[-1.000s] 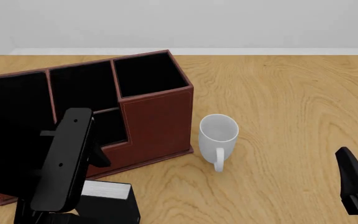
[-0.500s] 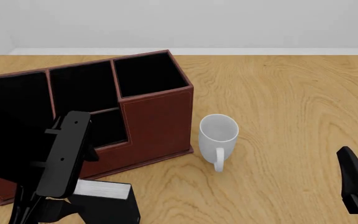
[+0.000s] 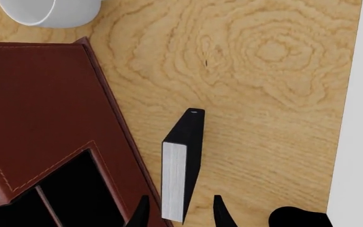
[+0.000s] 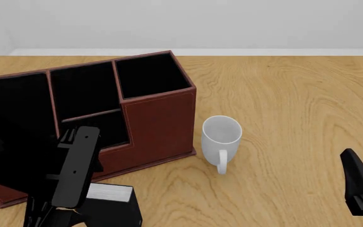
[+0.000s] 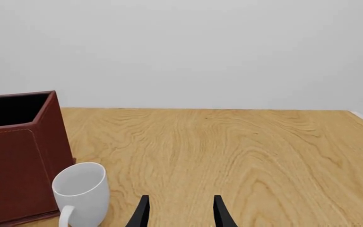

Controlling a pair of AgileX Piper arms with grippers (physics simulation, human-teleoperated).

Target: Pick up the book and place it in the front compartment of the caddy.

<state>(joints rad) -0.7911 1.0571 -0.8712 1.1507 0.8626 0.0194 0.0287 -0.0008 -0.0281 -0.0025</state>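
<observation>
The book (image 3: 174, 179) stands on its edge on the table beside the caddy (image 3: 43, 104), black cover and white page edges showing. My left gripper (image 3: 180, 215) is open, one finger on each side of the book's near end, with gaps showing on both sides. In the front view my left gripper hides part of the book (image 4: 109, 195). The front compartment (image 4: 83, 92) of the caddy (image 4: 159, 123) is black and empty. My right gripper (image 5: 180, 213) is open and empty, low at the right of the table (image 4: 353, 163).
A white mug (image 4: 222, 135) stands just right of the caddy, handle toward me; it also shows in the right wrist view (image 5: 81, 187) and the left wrist view (image 3: 49, 12). The table's near edge (image 3: 344, 142) runs close to the book.
My left arm has come down and a little toward me over the book. The book, the mug, the caddy and the right arm have not moved.
</observation>
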